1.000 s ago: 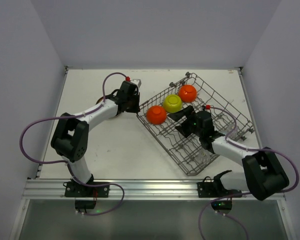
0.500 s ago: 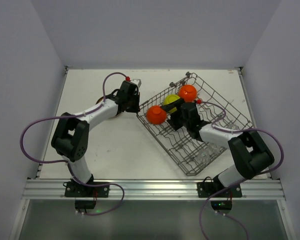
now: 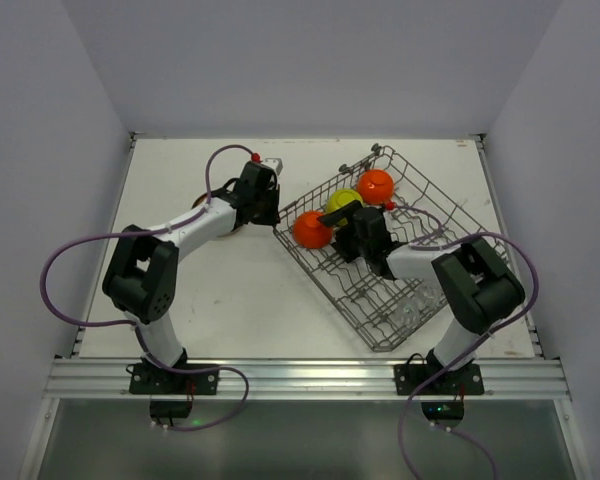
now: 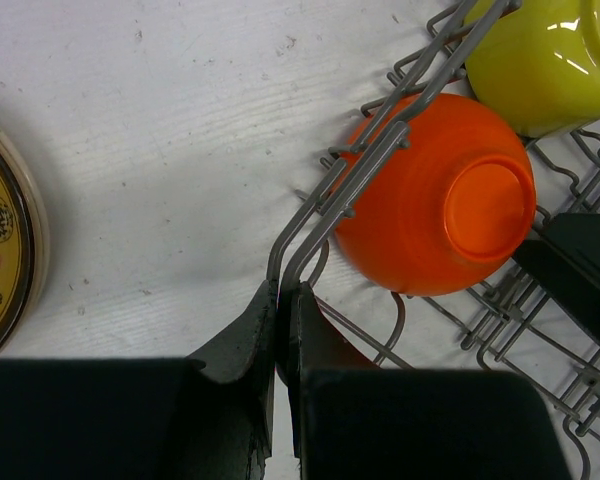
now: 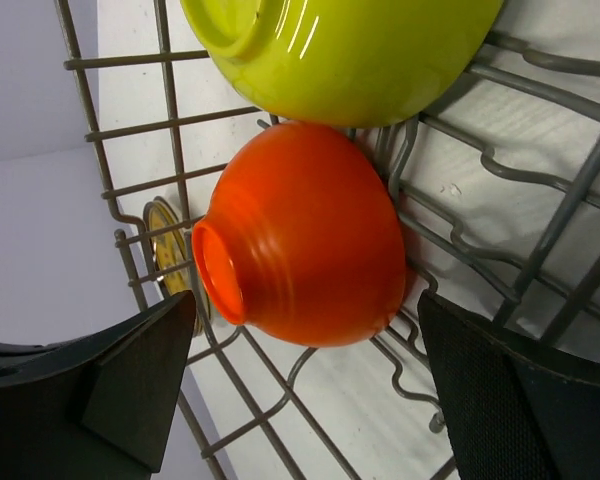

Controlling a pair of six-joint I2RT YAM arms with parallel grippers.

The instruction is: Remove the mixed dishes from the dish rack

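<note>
My left claw (image 4: 280, 300) is pressed together, pinching the corner rim wire of the dish rack (image 4: 366, 165), and a yellow patterned plate (image 4: 5, 260) lies near it on the tabletop (image 4: 160, 130). My right claw (image 5: 305, 340) is spread wide inside the rack, one finger on each side of an upside-down orange bowl (image 5: 300, 235). The yellow-green bowl (image 5: 350, 50) sits against that bowl, and a second orange bowl (image 3: 375, 185) rests further along the rack.

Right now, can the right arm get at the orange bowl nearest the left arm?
Probably yes. The right hand is open, with a finger on either side of the orange bowl and nothing between them. The yellow-green bowl sits close beside it in the dish rack.
</note>
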